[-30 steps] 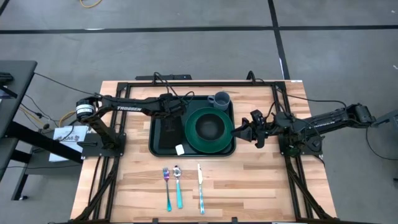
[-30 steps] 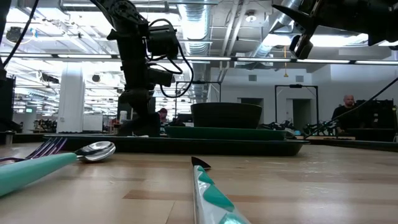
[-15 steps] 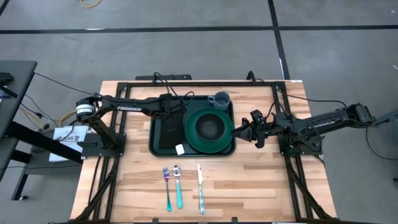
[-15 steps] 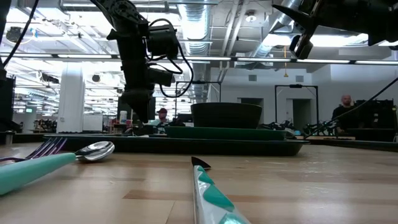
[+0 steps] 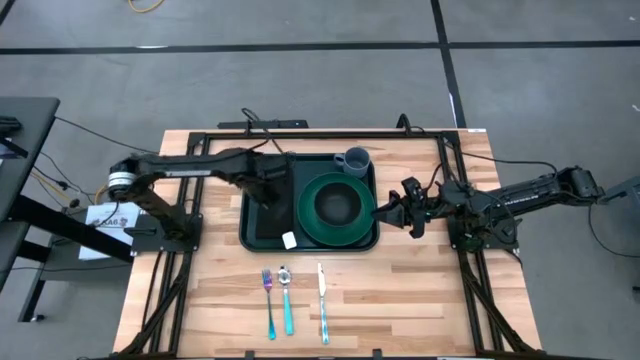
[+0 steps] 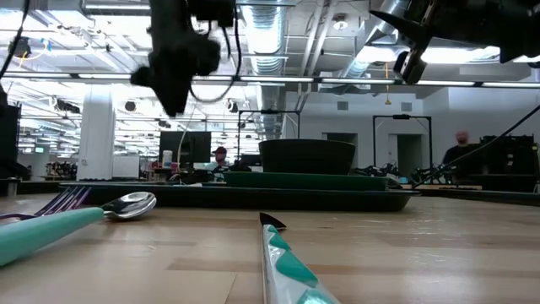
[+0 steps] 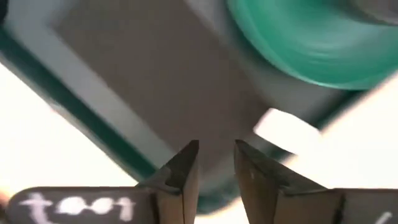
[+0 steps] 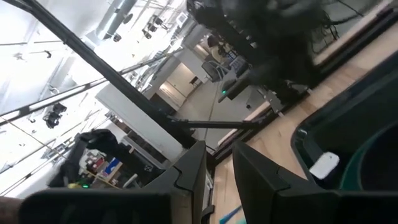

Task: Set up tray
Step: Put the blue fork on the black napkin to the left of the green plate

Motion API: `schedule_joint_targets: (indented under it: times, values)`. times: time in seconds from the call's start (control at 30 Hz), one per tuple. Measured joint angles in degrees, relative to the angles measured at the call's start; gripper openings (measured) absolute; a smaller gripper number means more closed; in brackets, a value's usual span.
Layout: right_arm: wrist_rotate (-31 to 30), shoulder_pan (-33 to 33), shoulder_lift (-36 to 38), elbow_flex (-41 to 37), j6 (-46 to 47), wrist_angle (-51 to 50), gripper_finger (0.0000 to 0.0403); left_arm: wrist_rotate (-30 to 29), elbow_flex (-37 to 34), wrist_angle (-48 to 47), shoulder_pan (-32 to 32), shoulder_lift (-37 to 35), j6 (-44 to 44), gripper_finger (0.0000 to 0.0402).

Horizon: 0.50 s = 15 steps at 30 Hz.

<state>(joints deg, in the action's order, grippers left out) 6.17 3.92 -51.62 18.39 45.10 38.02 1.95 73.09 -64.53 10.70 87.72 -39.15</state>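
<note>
Wooden table [image 5: 420, 290]: tray [image 5: 258, 238], cutlery [image 5: 286, 300]

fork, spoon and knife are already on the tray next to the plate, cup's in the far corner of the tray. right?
Not quite. The fork, spoon and knife lie on the bare table in front of the tray, not on it; the high view shows this. The plate is on the tray, and the cup does sit in its far corner.

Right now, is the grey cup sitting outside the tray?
No, the grey cup stands inside the tray, at its far right corner behind the green plate.
</note>
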Motion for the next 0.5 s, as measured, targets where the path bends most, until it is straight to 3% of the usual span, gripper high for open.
schedule_joint_targets:
  times: [0.27, 0.5]
  values:
    - [0.2, 0.2, 0.0, 0.0, 0.3, -3.1, 0.0074, 2.5, 0.1, -0.9, -18.1, -3.8, -29.8, 0.0071]
    - [2.8, 0.2, 0.0, 0.0, -1.9, -3.4, 0.0074, -1.9, -0.1, 2.3, -34.4, -2.6, -54.8, 0.0071]
